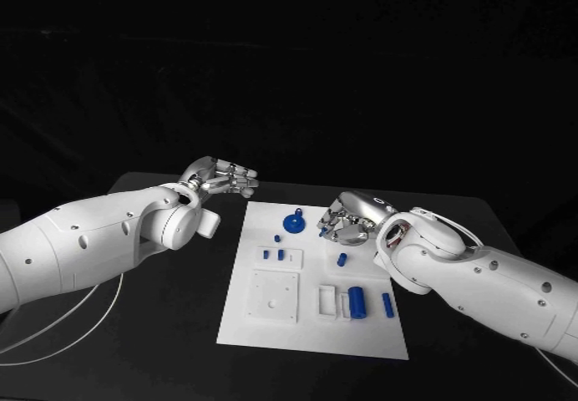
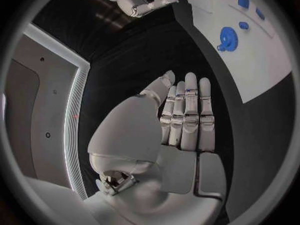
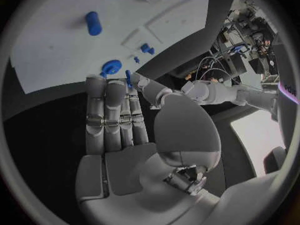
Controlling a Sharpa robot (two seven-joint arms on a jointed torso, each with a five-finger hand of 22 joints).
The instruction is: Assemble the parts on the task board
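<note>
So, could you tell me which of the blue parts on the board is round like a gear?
The blue gear at the board's far end, close to the right hand. It is a flat toothed disc; the other parts are pegs and cylinders.

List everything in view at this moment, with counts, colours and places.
table: one, black, under everything
task board: one, white, mid-table
gear: one, blue, far end of board
small pegs: three, blue, just nearer than the gear
short piece: one, blue, mid-board, right side
cylinder: one, blue, near right part of board
bar: one, blue, right of the cylinder
raised blocks: two, white, near half of board
cables: two, white, at left under the left arm
held peg: one, blue, pinched in the right hand
left hand: silver, empty, beyond the board's far left corner
right hand: silver, over the board's far right
</note>
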